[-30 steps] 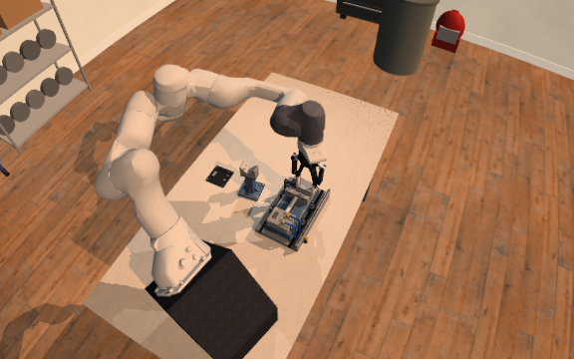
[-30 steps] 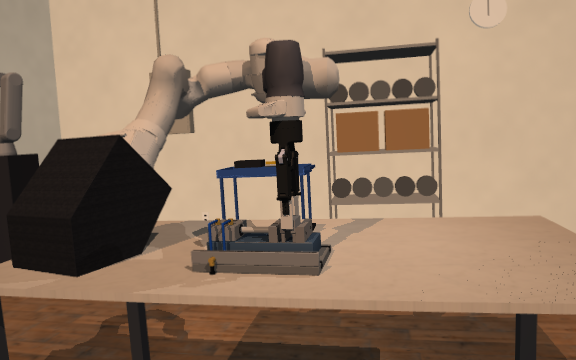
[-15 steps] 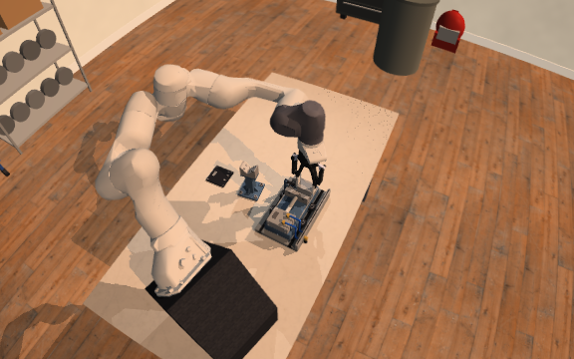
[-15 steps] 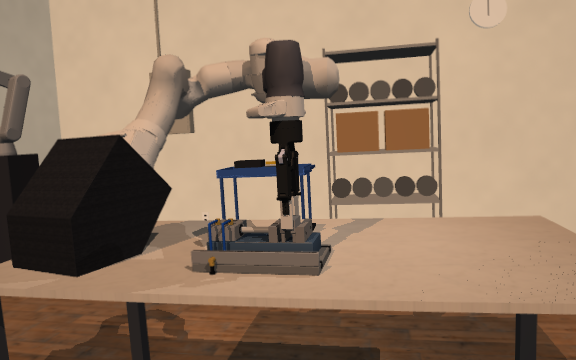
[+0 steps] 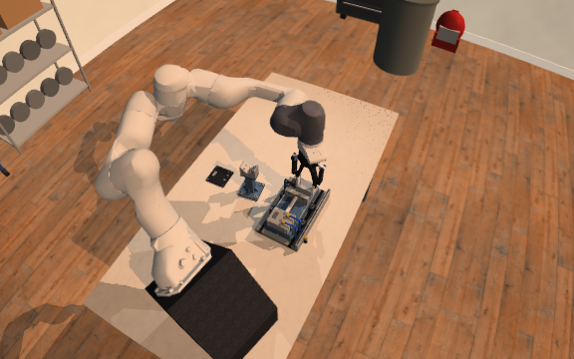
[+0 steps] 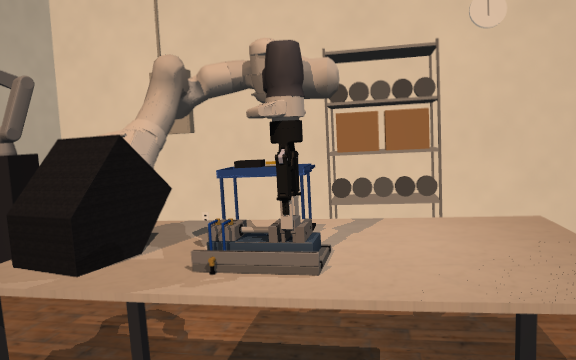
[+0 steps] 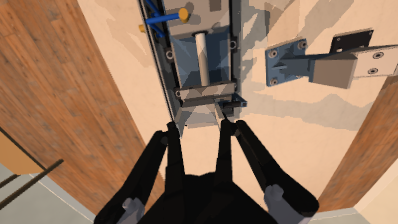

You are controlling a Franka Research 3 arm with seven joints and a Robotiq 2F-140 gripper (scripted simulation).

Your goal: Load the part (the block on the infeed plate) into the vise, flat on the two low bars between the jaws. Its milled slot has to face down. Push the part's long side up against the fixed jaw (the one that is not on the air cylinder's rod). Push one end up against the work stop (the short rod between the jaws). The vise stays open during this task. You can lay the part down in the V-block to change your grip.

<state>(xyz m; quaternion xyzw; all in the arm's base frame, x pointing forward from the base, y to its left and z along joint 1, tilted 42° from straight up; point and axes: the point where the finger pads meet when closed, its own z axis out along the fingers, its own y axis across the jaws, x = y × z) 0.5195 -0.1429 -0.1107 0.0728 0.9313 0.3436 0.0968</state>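
Pincer: tips of the pincer (image 5: 307,180) (image 6: 286,207) (image 7: 199,124) clamped on the part, pointed down over the vise (image 5: 303,205) (image 6: 268,245) (image 7: 217,55).
Part: light block (image 6: 290,223) seen gripped at pincer tips, lowered btwn the vise jaws; slot dir. can't be told.
Moving jaw: the moving jaw (image 6: 274,232) (image 7: 207,91) seen just beside pincer tips, on the cyl. side, carried by the rod (image 5: 292,203) (image 6: 255,229) (image 7: 202,60).
Fixed jaw: the fixed jaw (image 6: 304,231) seen on pincer's other side, near the part; contact can't be confirmed.
Air cyl.: the air cyl. (image 5: 279,219) (image 6: 235,231) (image 7: 200,15) set farther from pincer, w/ blue hoses fitted.
V-block: the V-block (image 5: 249,171) (image 7: 334,70) held up on its post, off to pincer's side, right in wrist view.
Infeed plate: the black plate (image 5: 219,176) (image 7: 350,41) laid flat past the V-block, well apart from pincer.
Desk: vise & V-block borne by the desk (image 5: 352,125) (image 6: 393,270) (image 7: 290,125), below pincer.
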